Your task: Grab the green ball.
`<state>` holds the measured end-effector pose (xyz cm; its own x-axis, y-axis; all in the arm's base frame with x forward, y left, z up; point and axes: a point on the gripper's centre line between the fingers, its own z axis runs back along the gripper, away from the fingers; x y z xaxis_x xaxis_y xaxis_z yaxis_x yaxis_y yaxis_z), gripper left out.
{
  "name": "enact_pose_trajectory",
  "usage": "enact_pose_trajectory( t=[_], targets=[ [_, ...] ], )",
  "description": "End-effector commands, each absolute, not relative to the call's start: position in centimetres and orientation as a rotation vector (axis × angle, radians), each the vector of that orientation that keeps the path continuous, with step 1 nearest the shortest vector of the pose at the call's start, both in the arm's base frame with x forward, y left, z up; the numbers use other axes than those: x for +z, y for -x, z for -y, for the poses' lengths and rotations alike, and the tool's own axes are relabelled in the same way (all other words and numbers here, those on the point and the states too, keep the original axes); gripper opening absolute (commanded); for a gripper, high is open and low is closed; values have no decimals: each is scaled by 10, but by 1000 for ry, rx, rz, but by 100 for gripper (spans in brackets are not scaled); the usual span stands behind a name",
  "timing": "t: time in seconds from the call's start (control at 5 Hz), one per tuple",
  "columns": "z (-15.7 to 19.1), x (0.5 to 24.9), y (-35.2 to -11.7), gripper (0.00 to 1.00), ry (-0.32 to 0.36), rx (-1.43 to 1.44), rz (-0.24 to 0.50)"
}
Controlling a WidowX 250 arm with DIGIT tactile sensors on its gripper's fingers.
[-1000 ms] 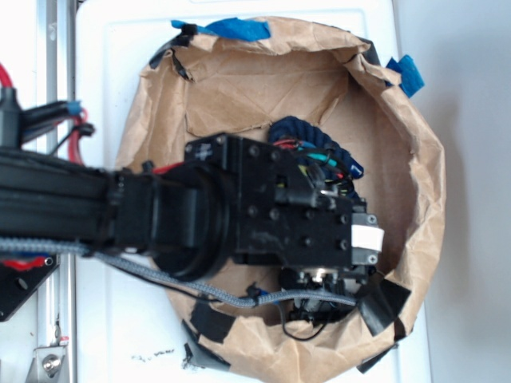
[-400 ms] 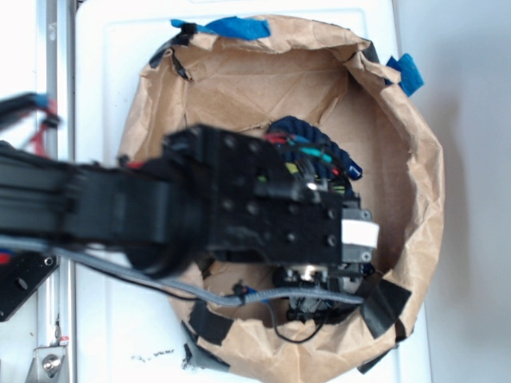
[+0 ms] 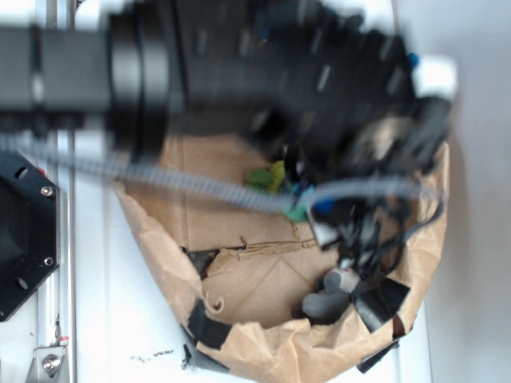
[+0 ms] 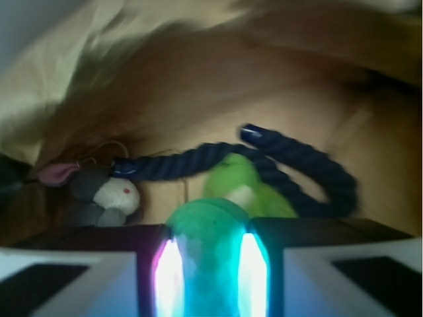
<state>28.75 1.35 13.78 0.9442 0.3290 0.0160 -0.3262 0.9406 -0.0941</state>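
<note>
The green ball [image 4: 210,264] is teal and dimpled, and it fills the gap between my two dark fingers in the wrist view. My gripper [image 4: 207,228] is shut on it, with a finger pressed against each side and the ball lit brightly at both contacts. The ball hangs above the brown paper floor [image 4: 198,99]. In the exterior view my arm [image 3: 279,64] is a dark blur across the top. A small teal patch [image 3: 297,212] under its cables looks like the ball; the fingers themselves are too blurred to make out there.
A fuzzy lime-green plush [image 4: 244,185] lies just beyond the ball, with a dark blue rope [image 4: 297,165] looped behind it. A grey stuffed toy [image 3: 327,297] rests near the black tape [image 3: 382,303]. Crumpled paper walls [image 3: 160,255] ring the bin.
My arm has swung from the middle of the bin up to the top of the exterior view. The paper floor, the grey toy and the lime plush it covered now show.
</note>
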Motion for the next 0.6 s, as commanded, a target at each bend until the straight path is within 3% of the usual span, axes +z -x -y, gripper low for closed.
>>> enact_pose_trajectory(
  t=[0.0,0.4],
  targets=[
    [-24,200,-255,0,88,305,123],
    [-20,202,-244,0,70,250,161]
  ],
)
